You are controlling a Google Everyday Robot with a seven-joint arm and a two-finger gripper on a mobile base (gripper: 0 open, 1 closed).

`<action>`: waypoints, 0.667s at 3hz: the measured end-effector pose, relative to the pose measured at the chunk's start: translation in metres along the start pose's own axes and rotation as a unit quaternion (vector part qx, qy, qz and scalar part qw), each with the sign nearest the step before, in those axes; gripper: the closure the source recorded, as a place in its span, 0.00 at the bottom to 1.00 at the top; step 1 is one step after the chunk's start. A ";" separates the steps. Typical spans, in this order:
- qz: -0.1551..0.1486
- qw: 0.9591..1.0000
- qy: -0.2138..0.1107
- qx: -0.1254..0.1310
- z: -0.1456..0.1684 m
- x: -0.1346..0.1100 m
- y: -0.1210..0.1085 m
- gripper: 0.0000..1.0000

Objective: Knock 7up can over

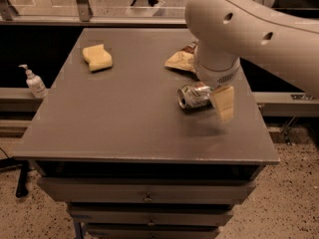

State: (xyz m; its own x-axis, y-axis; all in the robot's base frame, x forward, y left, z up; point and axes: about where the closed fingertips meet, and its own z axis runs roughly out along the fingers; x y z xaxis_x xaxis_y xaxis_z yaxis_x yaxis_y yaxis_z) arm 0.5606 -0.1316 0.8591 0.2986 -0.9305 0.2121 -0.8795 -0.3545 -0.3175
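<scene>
Where the frame is lowest, the grey drawers [147, 198] of a cabinet show their fronts, each with a small knob in the middle, and a speckled floor [294, 198] lies to both sides. Above them the flat dark table [124, 128] fills the middle of the frame.

The 7up can [193, 96] lies on its side on the table, right of centre, with one round end turned to the left of the frame. The gripper [222, 103] is directly at the right end of the can, low over the table. Its tan part hangs down in front of this end and throws a soft shadow on the surface below. I cannot tell if the gripper is open or closed, but it does not have hold of the can.

The white arm [239, 29] enters from the upper right corner. It bends over the right edge of the table, and its thick rounded wrist points straight down on the gripper.

Farther back, a crumpled tan snack bag [178, 61] lies just behind the wrist, partly hidden by it. A yellow sponge [97, 58] rests in the upper left part of the table, well apart from the can. At the left edge of the frame a white pump bottle [35, 82] stands on a lower ledge beside the table.
</scene>
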 end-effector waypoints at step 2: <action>0.089 0.991 -0.101 -0.018 -0.018 0.033 0.009 0.00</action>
State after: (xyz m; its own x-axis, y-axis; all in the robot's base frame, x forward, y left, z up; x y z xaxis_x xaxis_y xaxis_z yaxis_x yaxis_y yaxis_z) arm 0.5564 -0.1638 0.8797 0.2035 -0.9785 -0.0352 -0.9364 -0.1840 -0.2988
